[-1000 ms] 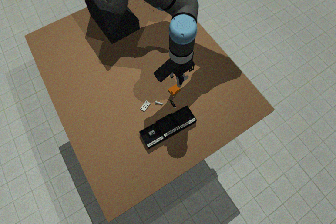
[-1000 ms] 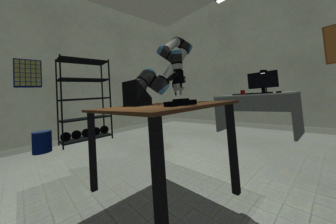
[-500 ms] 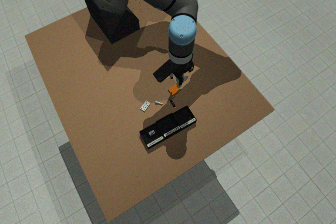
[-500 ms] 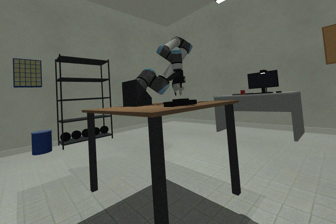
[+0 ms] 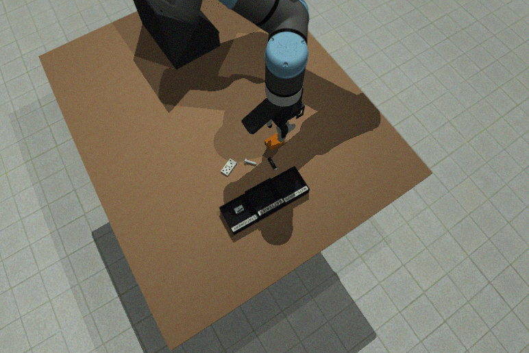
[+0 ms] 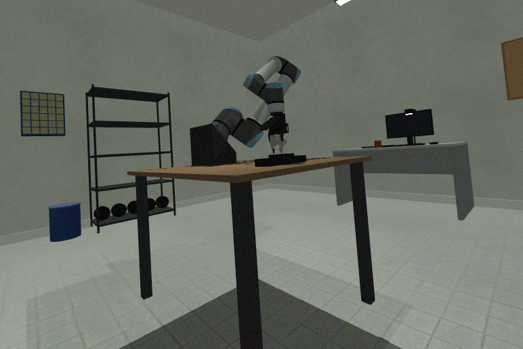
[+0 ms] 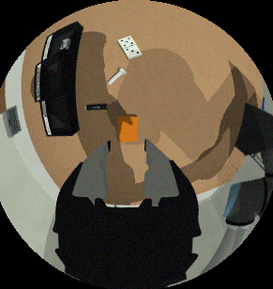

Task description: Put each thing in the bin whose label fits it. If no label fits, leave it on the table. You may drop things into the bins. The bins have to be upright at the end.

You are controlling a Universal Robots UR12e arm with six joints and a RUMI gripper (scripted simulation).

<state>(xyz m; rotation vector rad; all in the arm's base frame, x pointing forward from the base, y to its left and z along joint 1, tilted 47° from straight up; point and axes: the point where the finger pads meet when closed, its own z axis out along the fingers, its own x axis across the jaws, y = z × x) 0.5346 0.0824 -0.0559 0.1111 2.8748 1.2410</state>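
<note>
My gripper (image 5: 276, 132) (image 6: 278, 151) (image 7: 127, 141) is partly open and empty, above and just beside an orange block (image 5: 272, 142) (image 7: 128, 128) on the table. A black battery-like cylinder (image 5: 272, 163) (image 7: 96, 107), a pale bolt (image 5: 250, 162) (image 7: 116, 76) and a white domino (image 5: 228, 167) (image 7: 129, 47) lie on the table. Three black bins stand upright in a row: stationery (image 5: 244, 223) (image 7: 47, 47), batteries (image 5: 270, 207) (image 7: 37, 82) and one whose label seems to read nuts and bolts (image 5: 296, 194) (image 7: 45, 117). A small grey thing (image 5: 238, 209) (image 7: 65, 44) lies in the stationery bin. The other bins' insides look dark.
The brown table (image 5: 145, 212) (image 6: 187, 172) carries the arm's black base (image 5: 176, 35) (image 6: 209, 146) at the back. The domino, bolt and cylinder lie between the block and the bin row. A desk (image 6: 401, 161) and a shelf rack (image 6: 128, 124) stand away from the table.
</note>
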